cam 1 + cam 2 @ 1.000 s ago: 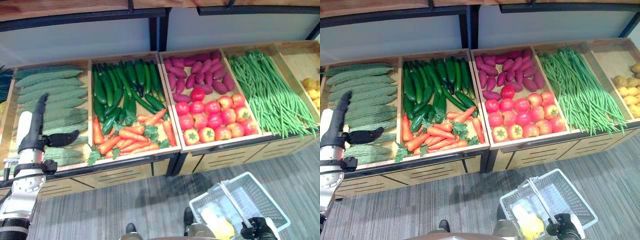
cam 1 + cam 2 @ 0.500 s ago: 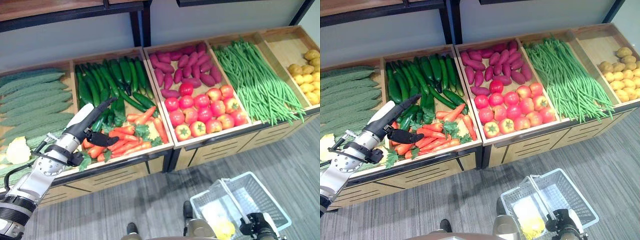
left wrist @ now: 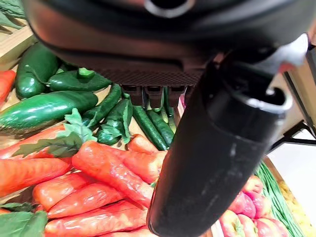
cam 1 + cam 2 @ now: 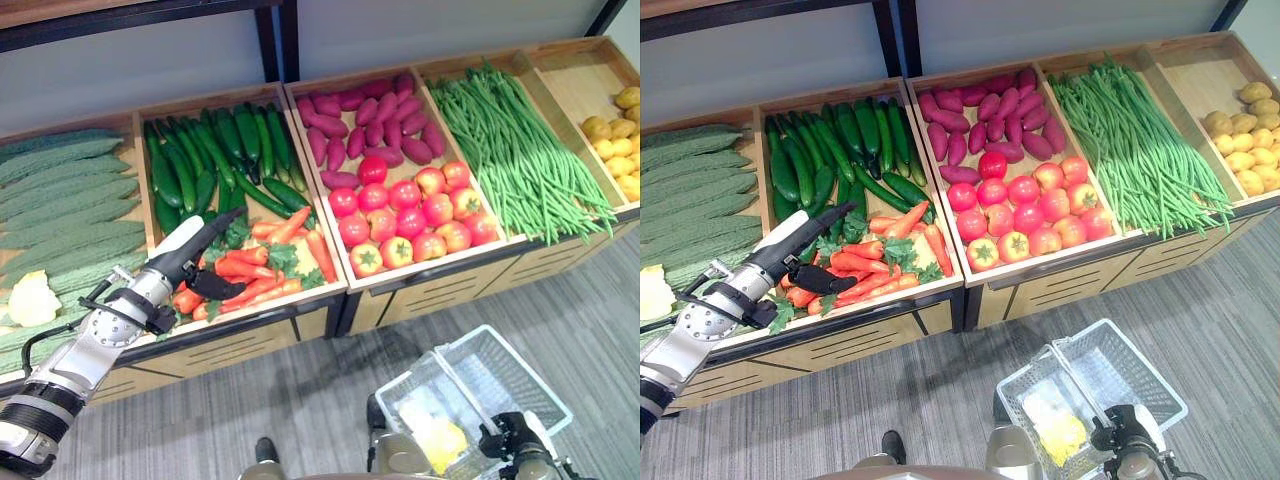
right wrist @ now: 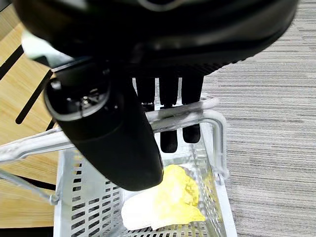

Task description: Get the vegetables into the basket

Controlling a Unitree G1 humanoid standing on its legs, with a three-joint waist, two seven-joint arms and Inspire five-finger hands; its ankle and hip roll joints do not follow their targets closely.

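Carrots (image 4: 262, 279) lie under my left hand (image 4: 190, 262), fingers straight; my right hand (image 4: 1118, 438) curls around the basket handle (image 5: 190, 113)

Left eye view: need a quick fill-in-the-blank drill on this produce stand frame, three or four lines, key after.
1. The left hand hovers with straight fingers over the ____.
2. The right hand curls round the handle of the ____.
3. In the crate with the purple sweet potatoes, the near half holds ____.
4. The yellow-and-white item lies inside the basket, which hangs over the ____.

Missing words: carrots; basket; tomatoes; floor
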